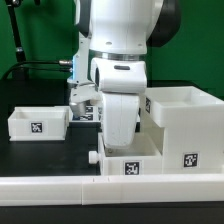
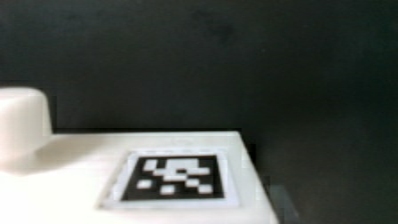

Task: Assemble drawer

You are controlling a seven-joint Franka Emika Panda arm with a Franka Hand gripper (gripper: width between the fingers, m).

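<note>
- The drawer lies in three loose pieces on the dark counter (image 1: 25,152), none joined. The tall housing (image 1: 186,120) is on the exterior view's right. One tray (image 1: 38,122) sits well apart on that view's left. A second tray, the middle tray (image 1: 128,162), sits just behind the low border wall (image 1: 50,190).
- All three are plain white plastic boxes, open on top as they sit, each with a black-and-white square tag. The middle tray has a small knob (image 1: 92,156) poking out toward the exterior view's left.
- To my eye the step in hand is fitting that middle tray into the housing. The arm (image 1: 115,45) hangs right over it, and its white hand hides the tray's back part.
- Neither camera shows me the jaws, so I cannot tell whether they are apart or closed on a tray wall. The wrist view gives only a flat white face with a tag (image 2: 178,175), a rounded white lump (image 2: 22,125) beside it, and dark counter beyond.
- Next, I'd judge, the tray must be squared to the housing's opening and slid in. Light plastic like this could skid or tip if nudged off-centre.
</note>
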